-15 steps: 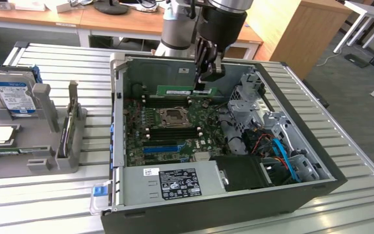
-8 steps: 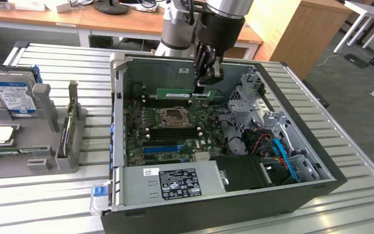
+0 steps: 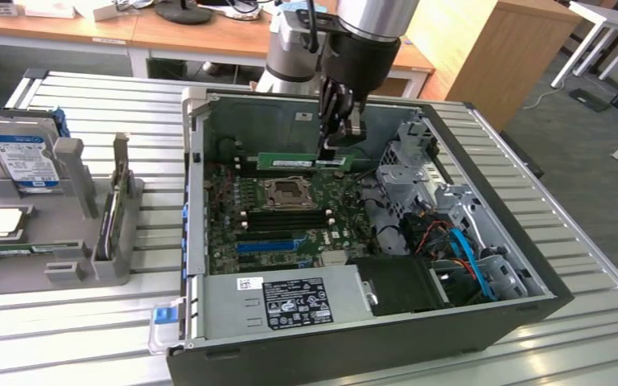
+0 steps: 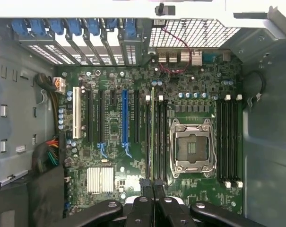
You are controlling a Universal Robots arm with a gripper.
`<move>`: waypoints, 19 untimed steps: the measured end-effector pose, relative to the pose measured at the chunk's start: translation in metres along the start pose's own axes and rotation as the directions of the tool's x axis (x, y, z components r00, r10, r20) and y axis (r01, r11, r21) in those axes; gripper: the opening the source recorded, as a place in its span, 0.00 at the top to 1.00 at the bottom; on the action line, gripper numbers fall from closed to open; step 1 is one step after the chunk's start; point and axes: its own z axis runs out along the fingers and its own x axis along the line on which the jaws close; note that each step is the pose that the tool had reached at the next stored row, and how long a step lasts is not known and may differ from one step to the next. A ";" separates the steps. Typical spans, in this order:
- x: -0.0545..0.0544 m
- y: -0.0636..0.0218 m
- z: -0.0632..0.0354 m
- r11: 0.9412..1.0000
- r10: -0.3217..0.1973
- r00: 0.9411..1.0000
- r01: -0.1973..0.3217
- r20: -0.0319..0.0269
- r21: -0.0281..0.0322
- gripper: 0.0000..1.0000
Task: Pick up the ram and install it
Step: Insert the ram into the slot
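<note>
One light, stiff, fragile ram [image 3: 287, 163], pinched near one end by narrowly closed tool [image 3: 336, 146]; best gripped on bare edges, off chips.

Arm [image 3: 379, 16]: brushed silver cylindrical links, grey joint housing; black wrist collar above the fingers [image 4: 145, 191]. Gripper [image 3: 336, 147]: black, two slim linkage fingers; black link bars flanking them, round silver pivot pins at each joint

Open dark grey metal computer case [image 3: 417, 347] lies mid-table on the slatted aluminium table [image 3: 73, 338]. Inside it are a green motherboard [image 4: 114, 127] and a silver processor socket [image 4: 191, 146]. At the table edge on the exterior view's left, a grey plastic fixture [image 3: 46, 269] holds a silver hard drive with a blue-and-white label [image 3: 19, 157].
</note>
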 end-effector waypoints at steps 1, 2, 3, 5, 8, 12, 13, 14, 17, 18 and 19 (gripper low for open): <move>0.000 0.0000 0.0013 1.000 0.000 1.000 0.000 0.000 0.000 0.88; 0.000 -0.0001 0.0026 1.000 0.000 1.000 0.000 0.000 0.000 0.88; 0.000 -0.0001 0.0039 1.000 0.000 1.000 0.000 0.000 0.000 0.88; 0.000 -0.0002 0.0061 1.000 0.000 1.000 0.000 0.000 0.000 0.88; 0.000 -0.0003 0.0096 1.000 0.000 1.000 0.000 0.000 0.000 0.88; 0.000 -0.0004 0.0144 1.000 0.000 1.000 0.000 0.000 0.000 0.88; 0.000 -0.0005 0.0155 1.000 0.000 1.000 0.000 0.000 0.000 0.88; 0.000 -0.0005 0.0165 1.000 0.000 1.000 0.000 0.000 0.000 0.88; 0.000 -0.0006 0.0196 1.000 0.000 1.000 0.000 0.000 0.000 0.88; 0.000 -0.0006 0.0206 1.000 0.000 1.000 0.000 0.000 0.000 0.88; 0.000 -0.0006 0.0216 1.000 0.000 1.000 0.000 0.000 0.000 0.88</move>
